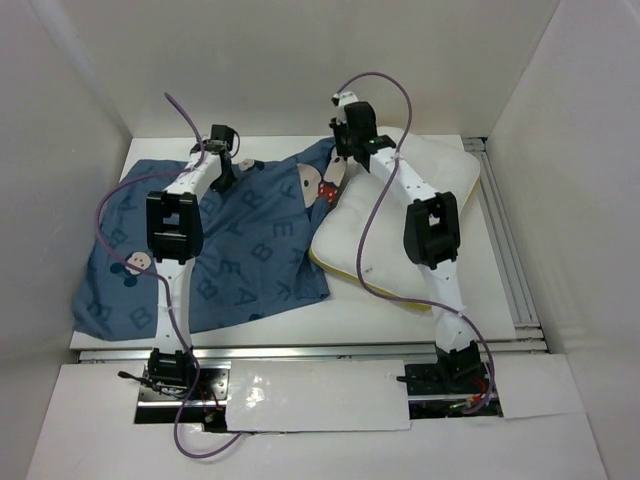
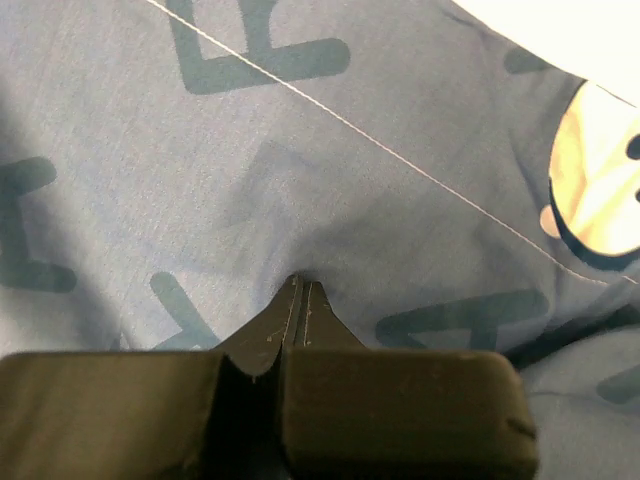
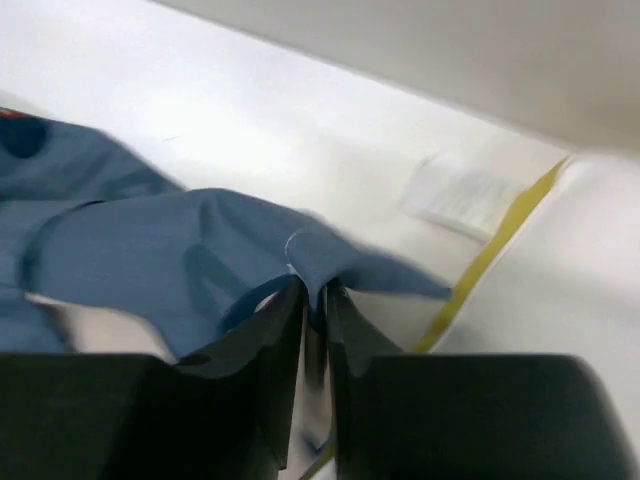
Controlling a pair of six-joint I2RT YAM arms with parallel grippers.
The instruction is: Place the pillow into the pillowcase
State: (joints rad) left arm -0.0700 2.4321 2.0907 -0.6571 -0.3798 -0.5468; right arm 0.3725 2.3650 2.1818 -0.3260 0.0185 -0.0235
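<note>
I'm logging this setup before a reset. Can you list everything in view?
pillowcase: one, blue with printed letters and mouse faces, spread over the table's left half
pillow: one, cream-white with a yellow edge band, on the right half, against the pillowcase
label: one, white, beside the pillow's yellow band
table: one, white, under both
left arm: one, white with black joints, over the pillowcase
right arm: one, white with black joints, over the pillow
left gripper: black, shut on pillowcase fabric
right gripper: black, shut on a pillowcase fold beside the pillow
</note>
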